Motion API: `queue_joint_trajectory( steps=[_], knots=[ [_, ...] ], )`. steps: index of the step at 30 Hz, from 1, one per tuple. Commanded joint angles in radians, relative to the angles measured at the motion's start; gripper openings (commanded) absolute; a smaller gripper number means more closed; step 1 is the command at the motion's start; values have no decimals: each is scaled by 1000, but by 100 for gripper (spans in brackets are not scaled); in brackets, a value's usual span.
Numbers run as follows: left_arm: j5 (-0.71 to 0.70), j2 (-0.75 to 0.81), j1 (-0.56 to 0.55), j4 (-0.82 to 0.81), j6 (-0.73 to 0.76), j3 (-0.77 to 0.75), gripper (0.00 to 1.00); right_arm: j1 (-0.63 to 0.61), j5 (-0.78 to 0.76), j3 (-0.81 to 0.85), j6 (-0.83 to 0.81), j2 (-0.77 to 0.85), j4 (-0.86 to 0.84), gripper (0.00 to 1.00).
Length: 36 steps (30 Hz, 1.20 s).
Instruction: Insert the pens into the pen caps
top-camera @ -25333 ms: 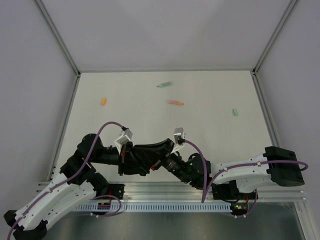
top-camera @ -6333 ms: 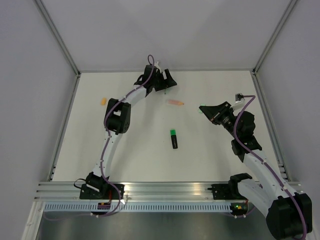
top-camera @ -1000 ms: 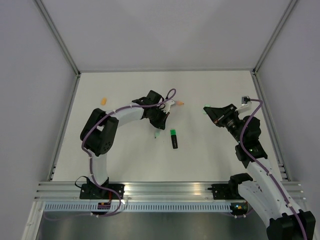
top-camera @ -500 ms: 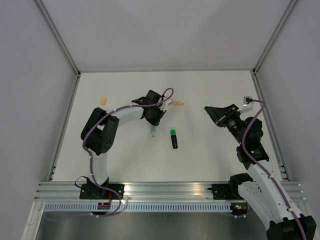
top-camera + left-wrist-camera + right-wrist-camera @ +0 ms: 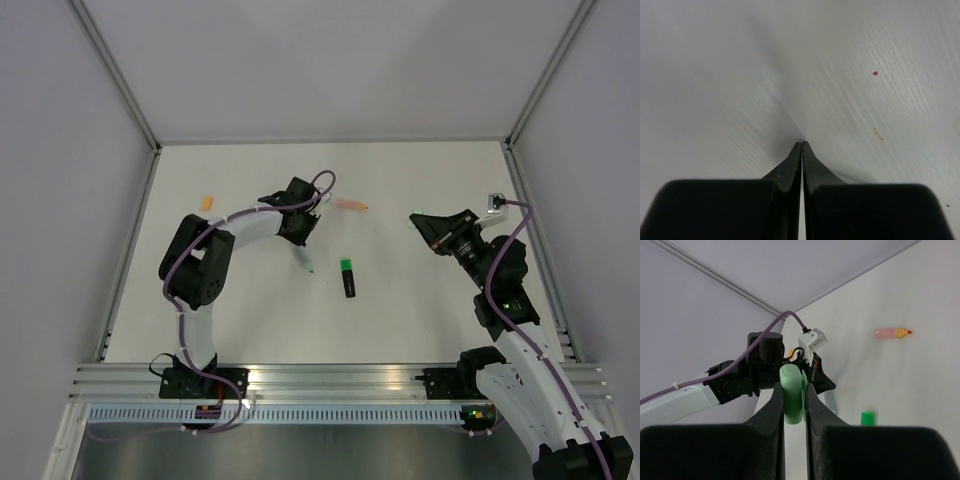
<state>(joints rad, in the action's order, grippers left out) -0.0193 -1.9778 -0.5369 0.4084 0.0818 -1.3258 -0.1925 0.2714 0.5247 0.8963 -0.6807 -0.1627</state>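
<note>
white table [image 5: 420, 310], grey walls [image 5: 330, 70], salmon pen [image 5: 350, 205] near left arm [image 5: 245, 222]

1. Left cap [image 5: 207, 202] lies far left on the table [image 5: 250, 320].
2. Far pen [image 5: 351, 205] lies mid-table, just right of the left gripper [image 5: 801, 145].
3. Left pen [image 5: 304, 263] lies just nearer than that gripper, with the near pen [image 5: 348, 279] to its right.
4. Right cap [image 5: 792, 400] sits between the right gripper's [image 5: 418, 218] fingers, at the right.

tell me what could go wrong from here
1. The left hand is shut on nothing; the mint pen lies loose on the table beside it, so a nudge may roll it away.
2. The right hand pinches the mint cap by its sides; pushing a pen in could twist it loose.
</note>
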Motion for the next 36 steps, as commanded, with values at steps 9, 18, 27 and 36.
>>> queue_joint_trajectory(
  steps=[9,18,27,36],
  knots=[
    [-10,140,-12,113,-28,146,6,1,8,43,3,26,-20,0],
    [62,223,-23,159,4,146,41,2,3,40,1,21,-24,0],
    [111,202,-70,273,75,63,62,2,-3,40,-2,21,-21,0],
    [56,129,-103,297,-5,48,60,2,-8,49,-8,30,-5,0]
  ],
)
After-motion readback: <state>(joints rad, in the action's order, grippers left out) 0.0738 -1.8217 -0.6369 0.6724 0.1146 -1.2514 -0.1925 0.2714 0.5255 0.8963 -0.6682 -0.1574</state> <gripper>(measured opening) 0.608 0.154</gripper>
